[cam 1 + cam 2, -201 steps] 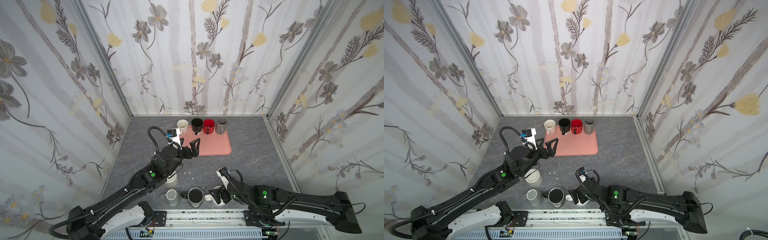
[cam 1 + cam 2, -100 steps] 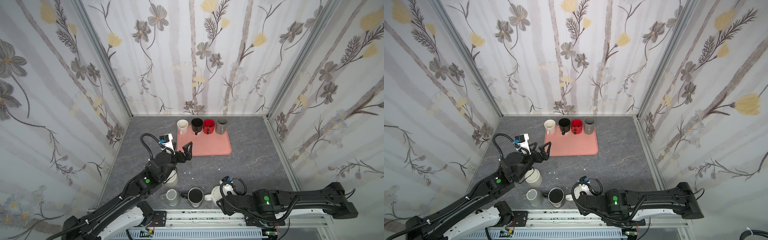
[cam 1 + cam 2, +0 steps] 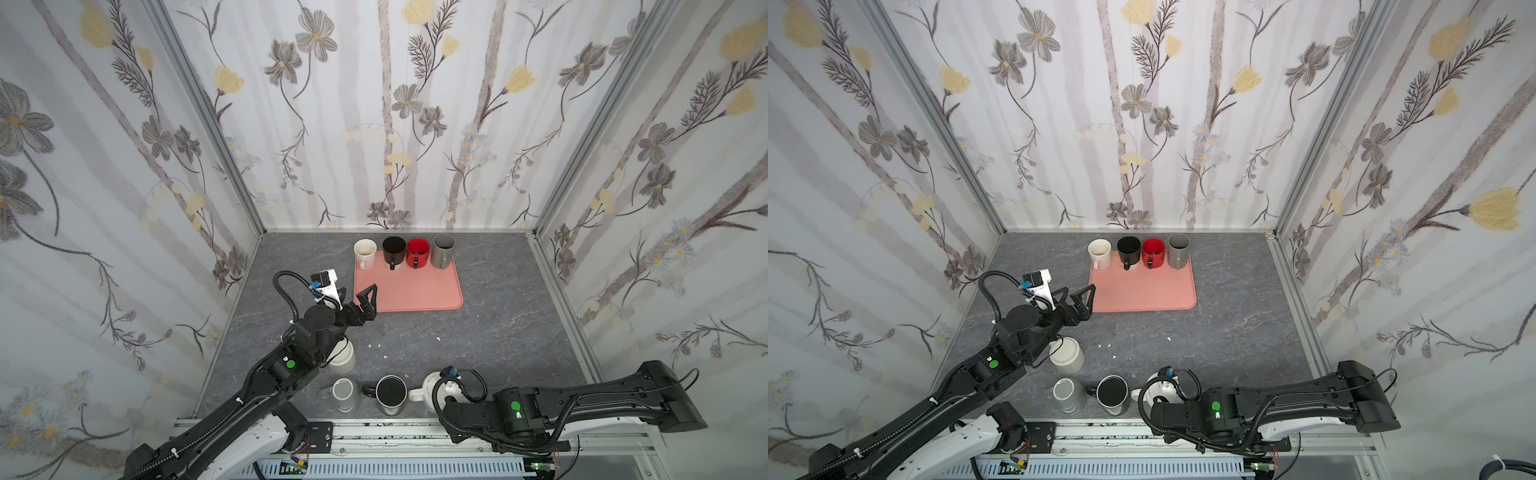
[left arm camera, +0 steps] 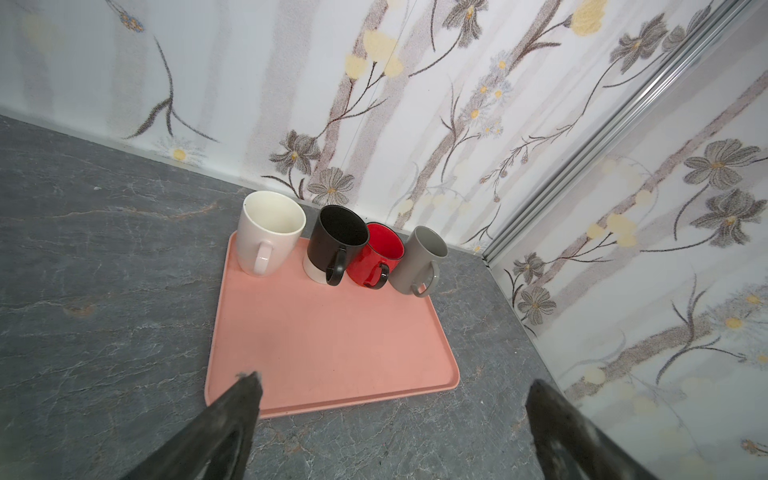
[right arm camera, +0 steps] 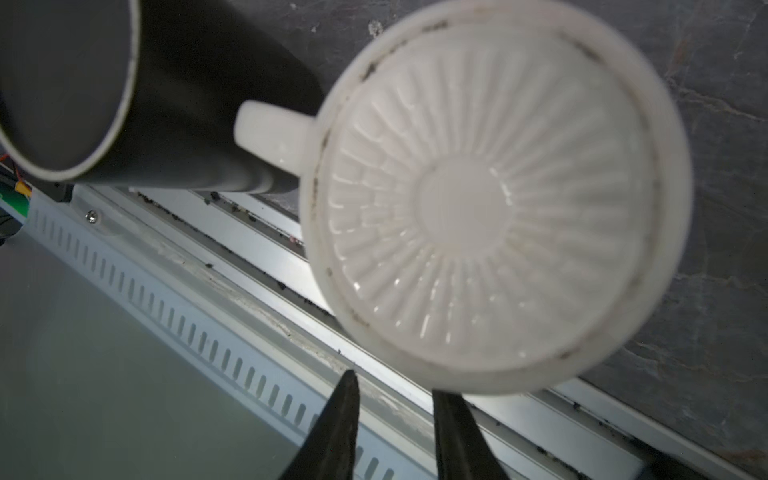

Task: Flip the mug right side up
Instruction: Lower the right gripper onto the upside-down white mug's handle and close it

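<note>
Two grippers: the left gripper [image 3: 357, 294] hangs with jaws spread wide beside the pink plastic tray [image 3: 415, 297], well apart from the white ribbed ceramic mug [image 3: 429, 379], which sits base-up at the front edge of the grey stone-look table [image 3: 490, 332], next to a dark cylindrical mug [image 3: 390, 392]. The right gripper [image 5: 395, 384] has its jaws narrow at the white mug's rim, and I cannot tell whether they hold it; a shallow pinch could slip mid-turn or knock the dark neighbour.

Left gripper [image 3: 1076, 291] drawn back from over the pink tray [image 3: 1144, 297] to its near left corner, and the arm has retracted with it. Right arm [image 3: 582, 399] swung round, so its wrist now sits over the white mug [image 3: 428, 384]. Right gripper [image 5: 392, 382] has narrowed from wide to a small gap.
</note>
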Motion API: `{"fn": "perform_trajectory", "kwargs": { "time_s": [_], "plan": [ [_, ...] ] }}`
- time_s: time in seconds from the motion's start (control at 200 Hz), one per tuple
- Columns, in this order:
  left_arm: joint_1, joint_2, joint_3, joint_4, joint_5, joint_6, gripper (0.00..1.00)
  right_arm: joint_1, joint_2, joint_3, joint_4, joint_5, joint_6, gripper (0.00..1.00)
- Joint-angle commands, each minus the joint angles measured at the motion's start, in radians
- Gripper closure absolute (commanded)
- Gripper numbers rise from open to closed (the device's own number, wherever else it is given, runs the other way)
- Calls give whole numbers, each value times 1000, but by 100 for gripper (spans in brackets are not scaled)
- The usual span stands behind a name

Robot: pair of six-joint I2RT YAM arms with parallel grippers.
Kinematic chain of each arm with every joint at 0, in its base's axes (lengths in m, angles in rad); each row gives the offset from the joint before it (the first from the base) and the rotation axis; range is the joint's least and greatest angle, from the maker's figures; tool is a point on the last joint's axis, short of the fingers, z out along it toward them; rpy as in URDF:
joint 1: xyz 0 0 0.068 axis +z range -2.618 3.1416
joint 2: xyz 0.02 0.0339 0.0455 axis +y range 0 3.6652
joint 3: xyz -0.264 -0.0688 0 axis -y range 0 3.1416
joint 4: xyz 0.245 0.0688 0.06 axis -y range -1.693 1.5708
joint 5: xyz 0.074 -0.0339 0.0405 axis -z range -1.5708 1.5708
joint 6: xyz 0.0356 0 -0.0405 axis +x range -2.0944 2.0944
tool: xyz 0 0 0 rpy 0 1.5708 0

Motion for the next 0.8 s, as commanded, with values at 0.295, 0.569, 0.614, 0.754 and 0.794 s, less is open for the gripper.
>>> {"fn": "perform_trajectory", "kwargs": {
  "time_s": [0.295, 0.569, 0.614, 0.754, 0.794],
  "plan": [
    [29, 14, -10, 31, 62, -47, 0, -435, -79, -111, 261, -35, -295, 66],
    [38, 41, -1, 28, 78, -55, 0, -561, -154, -97, 282, -95, -362, 38],
    [43, 44, 6, 26, 80, -56, 0, -549, -165, -81, 269, -101, -351, 33],
    [46, 58, 18, 23, 92, -50, 0, -368, -113, -29, 307, -9, -265, 16],
    [47, 63, 20, 25, 94, -51, 0, -321, -77, -21, 327, 10, -235, 12]
  ]
}}
